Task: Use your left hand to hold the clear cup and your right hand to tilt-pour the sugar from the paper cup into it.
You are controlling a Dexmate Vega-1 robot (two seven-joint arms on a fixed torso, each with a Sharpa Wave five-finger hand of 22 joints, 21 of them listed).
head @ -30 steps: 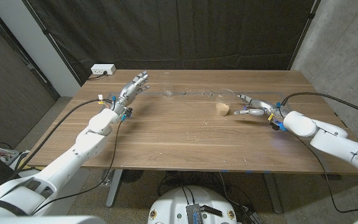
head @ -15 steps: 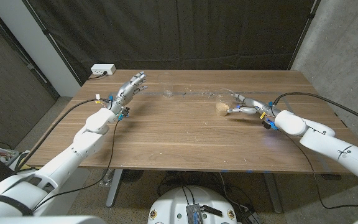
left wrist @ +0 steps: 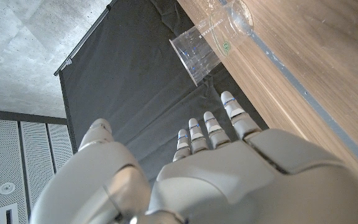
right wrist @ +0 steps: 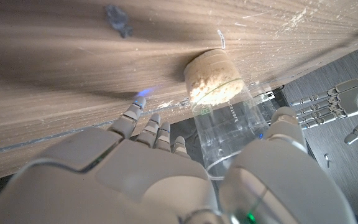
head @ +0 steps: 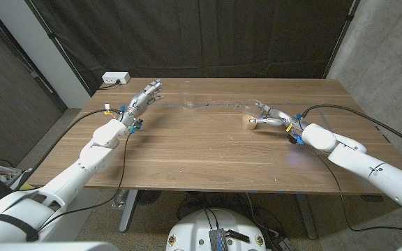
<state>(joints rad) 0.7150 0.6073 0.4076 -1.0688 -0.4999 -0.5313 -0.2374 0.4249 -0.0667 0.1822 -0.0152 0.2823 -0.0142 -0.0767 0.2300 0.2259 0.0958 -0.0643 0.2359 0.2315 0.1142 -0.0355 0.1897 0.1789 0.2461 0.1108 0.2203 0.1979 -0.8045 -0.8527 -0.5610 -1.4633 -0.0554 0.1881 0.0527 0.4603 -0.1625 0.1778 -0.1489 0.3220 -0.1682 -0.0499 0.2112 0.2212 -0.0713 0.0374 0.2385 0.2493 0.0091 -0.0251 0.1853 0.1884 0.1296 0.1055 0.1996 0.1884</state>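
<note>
two clear cups stand upright on the wooden table (head: 208,153), both toward its far side. one clear cup (head: 188,100) near the far edge, left of the middle, looks empty; in the left wrist view it (left wrist: 207,43) shows faint blue markings on its wall and a small green mark at its base. the other, right of the middle, is a clear cup holding sugar (head: 248,121): a tan, grainy layer fills its bottom part, and the right wrist view shows that cup (right wrist: 219,102) see-through above the sugar, with small print on its wall. no paper cup can be made out; the cup with sugar looks like clear plastic. pale scattered streaks lie on the wood between the two cups.

the right hand (head: 269,118) has its fingers spread around the sugar cup, thumb on one side and fingers on the other; the right wrist view shows the same hand (right wrist: 166,174) bracketing the cup, but whether the fingers press the wall or stand just off it i cannot tell.

the left hand (head: 145,97) is well apart from the empty cup, to its left, fingers held out nearly straight and close together, holding nothing; the left wrist view shows this hand (left wrist: 216,162) with fingers reaching toward the cup without touching it
</note>
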